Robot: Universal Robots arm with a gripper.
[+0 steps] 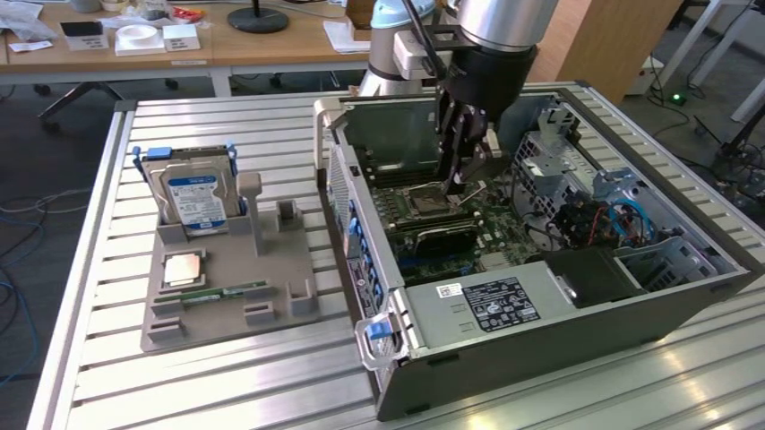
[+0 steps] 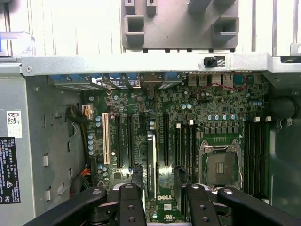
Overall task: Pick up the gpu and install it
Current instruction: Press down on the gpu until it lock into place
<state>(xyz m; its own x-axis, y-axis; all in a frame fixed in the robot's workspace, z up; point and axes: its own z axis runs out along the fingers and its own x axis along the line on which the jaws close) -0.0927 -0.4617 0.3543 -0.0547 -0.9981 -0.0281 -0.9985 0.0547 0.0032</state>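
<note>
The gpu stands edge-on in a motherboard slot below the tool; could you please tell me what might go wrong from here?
The gpu may be only partly seated; I cannot tell. The open tool straddles it, so a sideways move could tilt the card. The bare CPU socket lies close beside and could be struck.

An open computer case [image 1: 526, 269] lies on a slatted table [image 1: 239, 376], with a parts holder [image 1: 221, 287] beside it toward the exterior view's left — a hard drive [image 1: 197, 202] stands upright at the holder's far end, and a RAM stick [image 1: 221, 293] lies flat nearer its front. Inside the case the motherboard [image 2: 188, 122] lies on the floor, the power supply [image 1: 502, 305] at the near end. The gpu [image 2: 151, 162] stands on edge in a motherboard slot, beside the CPU socket [image 2: 221, 165] — the gripper [image 2: 160, 200] hangs just above the card, its fingers [image 2: 130, 205] either side of it.
</note>
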